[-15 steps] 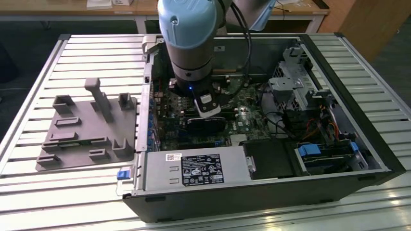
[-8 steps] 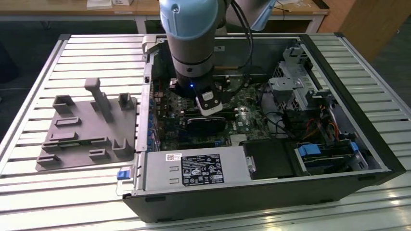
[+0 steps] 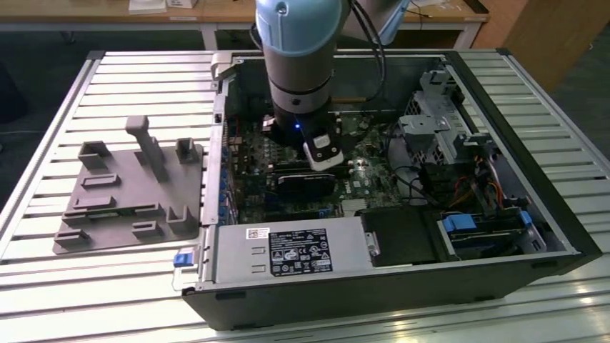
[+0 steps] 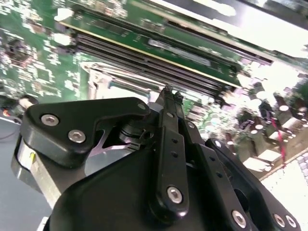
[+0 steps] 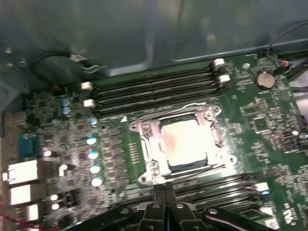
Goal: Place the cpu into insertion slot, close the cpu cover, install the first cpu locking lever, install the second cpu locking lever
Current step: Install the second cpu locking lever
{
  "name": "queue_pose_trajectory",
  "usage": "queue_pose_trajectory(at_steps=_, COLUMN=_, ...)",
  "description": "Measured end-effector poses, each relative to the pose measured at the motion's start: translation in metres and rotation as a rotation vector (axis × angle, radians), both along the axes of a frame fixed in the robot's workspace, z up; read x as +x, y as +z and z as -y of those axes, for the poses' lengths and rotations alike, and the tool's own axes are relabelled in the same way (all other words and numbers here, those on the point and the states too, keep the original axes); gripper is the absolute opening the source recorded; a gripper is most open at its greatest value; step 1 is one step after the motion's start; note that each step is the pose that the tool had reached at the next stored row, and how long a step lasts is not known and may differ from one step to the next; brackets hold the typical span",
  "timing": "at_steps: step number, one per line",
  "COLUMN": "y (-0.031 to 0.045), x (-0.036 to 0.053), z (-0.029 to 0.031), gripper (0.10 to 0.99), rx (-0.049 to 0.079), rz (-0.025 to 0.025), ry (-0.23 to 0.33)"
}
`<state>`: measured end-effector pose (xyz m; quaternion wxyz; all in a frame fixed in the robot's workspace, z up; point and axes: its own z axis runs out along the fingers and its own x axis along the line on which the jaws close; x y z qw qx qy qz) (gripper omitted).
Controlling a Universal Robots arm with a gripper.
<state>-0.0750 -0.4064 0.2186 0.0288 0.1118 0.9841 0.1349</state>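
In the first wrist view the cpu (image 5: pixel 185 143), a beige-silver square, lies flat in the insertion slot (image 5: pixel 217 140) on the green board. The silvery cpu cover (image 5: pixel 147 144) lies down around it, framing the chip. Thin metal lever rods run along two sides of the frame, one (image 5: pixel 192 105) on the far side and one (image 5: pixel 204 174) on the side nearest my fingers. My gripper (image 5: pixel 166 188) hovers just off that near side, shut with nothing between its fingers. In the second wrist view the gripper (image 4: pixel 169 92) points at the socket's metal edge (image 4: pixel 103 79).
My arm (image 3: pixel 300 71) reaches down into the open computer case (image 3: pixel 533 143). Long black memory slots (image 5: pixel 154 89) flank the socket on both sides. A power supply (image 3: pixel 286 254) and drive cage (image 3: pixel 481 232) sit inside the case. A grey fixture plate (image 3: pixel 124 200) lies at the exterior view's left.
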Motion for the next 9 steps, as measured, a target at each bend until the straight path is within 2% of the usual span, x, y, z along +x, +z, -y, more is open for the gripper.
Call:
queue_pose_trajectory(at_steps=5, y=0.0, x=0.013, z=-0.0009, gripper=0.102, rx=-0.009, rz=-0.0002, ry=-0.001)
queue_pose_trajectory(at_steps=9, y=0.0, x=0.0184, z=-0.0046, gripper=0.102, rx=-0.022, rz=-0.0002, ry=-0.001)
